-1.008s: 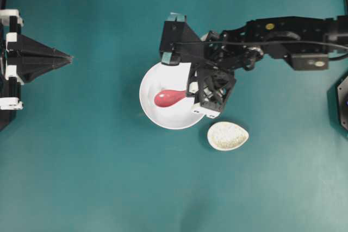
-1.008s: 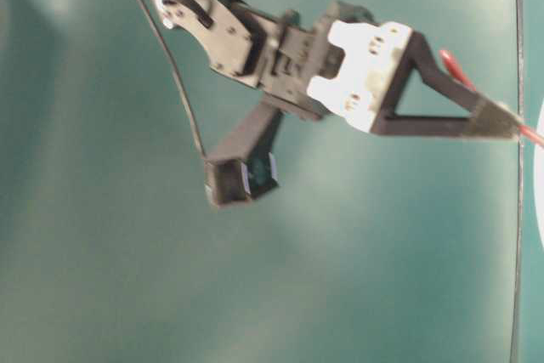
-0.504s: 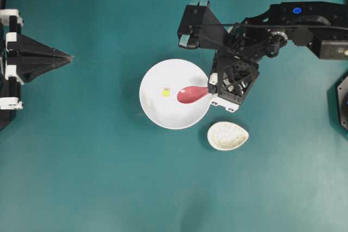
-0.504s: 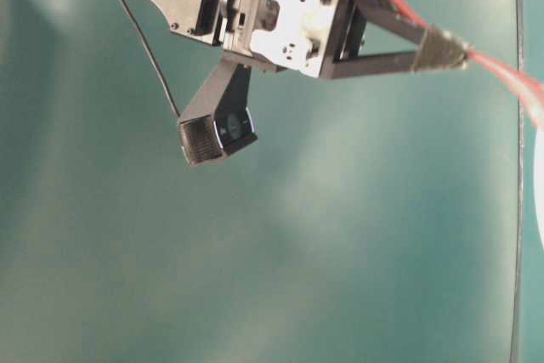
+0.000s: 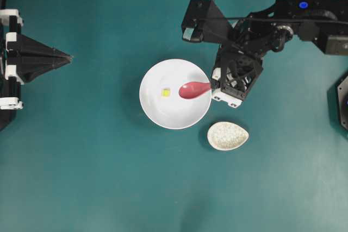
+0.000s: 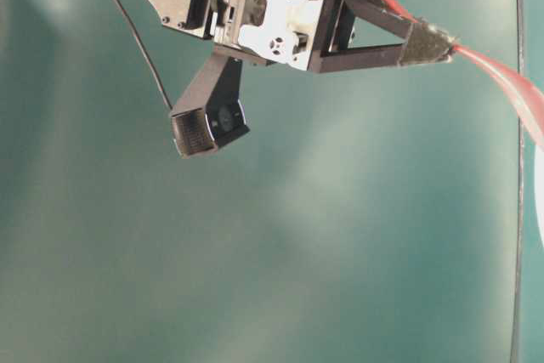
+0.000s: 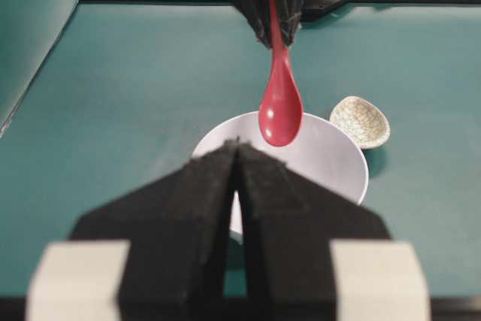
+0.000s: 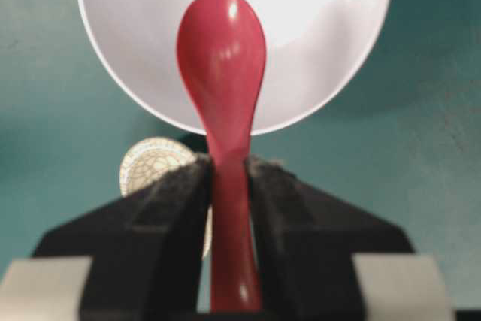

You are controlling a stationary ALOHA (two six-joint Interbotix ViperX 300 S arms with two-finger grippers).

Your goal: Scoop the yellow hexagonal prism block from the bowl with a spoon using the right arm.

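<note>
- One step looks done: the right gripper (image 8: 229,174) is clamped on the handle of the spoon (image 5: 194,89), its jaws pressed against both sides of the red stem in the right wrist view; the grasp reads as firm and centred.
- Scoop end: it hangs over the right part of the bowl (image 5: 155,111), raised above the floor of the bowl as the left wrist view shows; it appears to carry nothing.
- Target: the yellow hexagonal prism block (image 5: 166,92) lies on the floor of the bowl, a little left of centre, just beside the tip of the scoop but apart from it; it is not yet on the spoon.
- Left gripper (image 7: 234,157): its jaws are together with nothing between them; it sits at the left edge of the table, well apart from the bowl, and takes no part.
- Speckled dish (image 5: 228,136): it rests near the bowl's lower right and is not involved.
- What is left, by my judgement: lower the scoop to the bowl's floor, slide it under the block towards the left, then lift with the block resting in the scoop; so the scooping itself is all to come.
</note>
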